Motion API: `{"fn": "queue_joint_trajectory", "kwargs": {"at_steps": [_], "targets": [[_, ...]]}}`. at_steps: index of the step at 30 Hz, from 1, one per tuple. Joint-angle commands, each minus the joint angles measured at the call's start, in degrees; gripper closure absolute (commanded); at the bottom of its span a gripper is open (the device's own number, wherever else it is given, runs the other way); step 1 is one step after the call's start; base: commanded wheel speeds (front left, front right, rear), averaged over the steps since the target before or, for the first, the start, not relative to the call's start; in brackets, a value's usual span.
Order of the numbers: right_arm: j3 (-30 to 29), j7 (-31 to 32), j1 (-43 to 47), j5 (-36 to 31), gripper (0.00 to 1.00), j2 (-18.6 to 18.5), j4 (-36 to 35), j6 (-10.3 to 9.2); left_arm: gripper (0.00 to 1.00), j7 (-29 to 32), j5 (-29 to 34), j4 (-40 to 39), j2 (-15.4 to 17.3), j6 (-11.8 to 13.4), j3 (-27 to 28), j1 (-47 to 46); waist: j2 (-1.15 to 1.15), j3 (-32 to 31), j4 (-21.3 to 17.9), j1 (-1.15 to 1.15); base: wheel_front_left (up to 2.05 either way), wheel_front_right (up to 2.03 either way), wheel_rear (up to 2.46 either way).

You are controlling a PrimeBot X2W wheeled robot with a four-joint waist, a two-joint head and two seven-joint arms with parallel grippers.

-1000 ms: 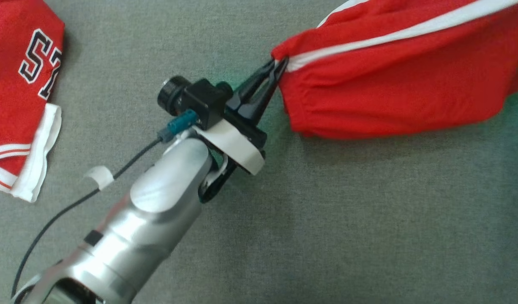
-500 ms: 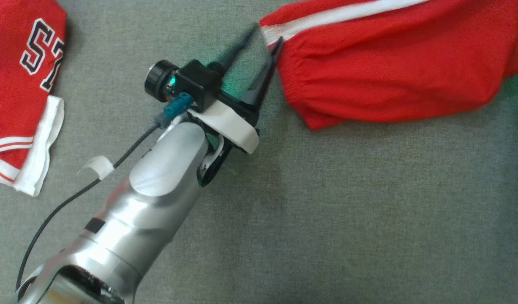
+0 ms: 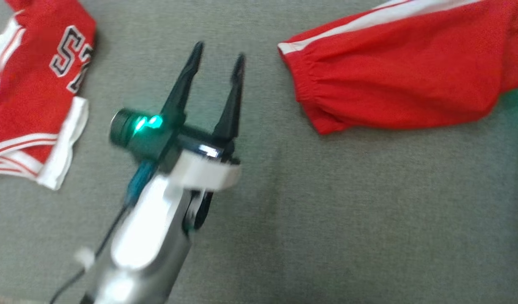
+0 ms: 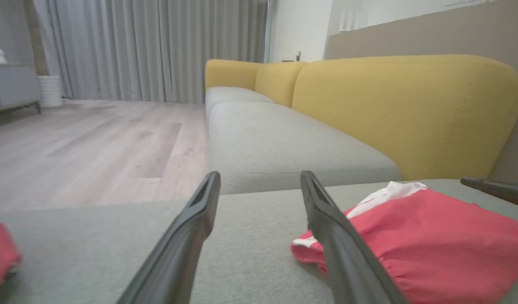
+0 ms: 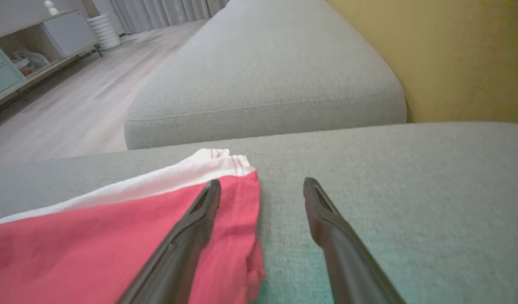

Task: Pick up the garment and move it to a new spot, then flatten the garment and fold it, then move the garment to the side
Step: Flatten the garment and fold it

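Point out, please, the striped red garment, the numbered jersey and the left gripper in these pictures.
striped red garment [image 3: 402, 84], head view, on the middle of its red cloth.
numbered jersey [image 3: 31, 99], head view, on the red cloth beside the number.
left gripper [image 3: 219, 50], head view, midway between its open fingertips.

I see my left gripper [image 3: 219, 51] and its forearm [image 3: 140, 236] only as blur. At 2 o'clock the garment [image 3: 402, 76] runs off frame. At 10 o'clock the jersey [image 3: 35, 97] is cropped, its number only partly legible.
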Motion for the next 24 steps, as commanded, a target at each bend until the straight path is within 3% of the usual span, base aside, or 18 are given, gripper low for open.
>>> {"fn": "queue_joint_trajectory", "kwargs": {"at_steps": [1, 9, 11, 18, 24], "targets": [[-0.61, 0.91, 1.25, 0.90, 0.00, -0.05, 0.71, -0.04, 0.00, -0.35, 2.12, -4.73, 0.58, 1.12, 3.38, 2.73, 0.00, -0.98, 1.67, 0.01, 0.00, 0.00, 0.00], [-1.75, 9.98, 2.78, 7.37, 0.00, 2.65, 8.35, -0.04, 0.00, -0.35, 7.34, -12.79, -0.38, 1.70, 5.82, 12.79, 0.00, -2.06, 6.33, 0.01, 0.00, 0.00, 0.00], [-1.31, 11.06, 3.03, 9.24, 1.00, 2.98, 8.06, -0.04, 0.00, -0.35, 8.02, -13.73, -0.55, 1.71, 6.39, 14.35, 0.00, -2.30, 7.02, 0.01, 0.00, 0.00, 0.00], [0.28, 6.62, 3.84, 10.04, 1.00, 1.44, 7.11, -0.04, 0.00, -0.36, 9.71, -14.75, -0.84, 1.08, 8.86, 17.07, 0.00, -5.12, 4.05, 0.01, 0.00, 0.00, 0.00], [4.06, 3.66, 5.12, 3.76, 1.00, -5.26, 8.09, -0.04, 0.00, -0.36, 10.91, -14.62, -0.72, 0.09, 11.00, 18.28, 0.00, -6.92, -1.14, 0.01, 0.00, 0.00, 0.00]]}}
